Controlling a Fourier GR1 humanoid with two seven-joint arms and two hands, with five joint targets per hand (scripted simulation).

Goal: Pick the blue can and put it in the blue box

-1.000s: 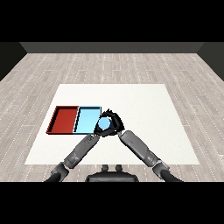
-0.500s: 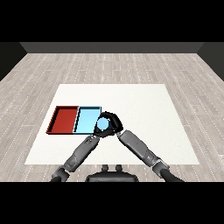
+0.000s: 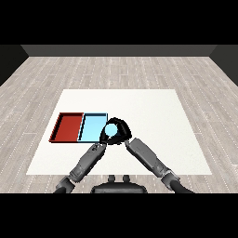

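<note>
One round blue can (image 3: 110, 131) clasped by right robot hand (image 3: 119, 130).

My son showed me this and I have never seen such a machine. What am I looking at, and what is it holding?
This is a humanoid robot seen from its own head, looking down and forward across a white table. The two grey bars rising from the lower corners are its forearms, each ending in a black hand. On the table lie a red tray and a light blue tray, side by side. The right hand is curled round a blue can at the blue tray's right edge. The left hand sits just below the can; I cannot tell how its fingers stand.
</note>
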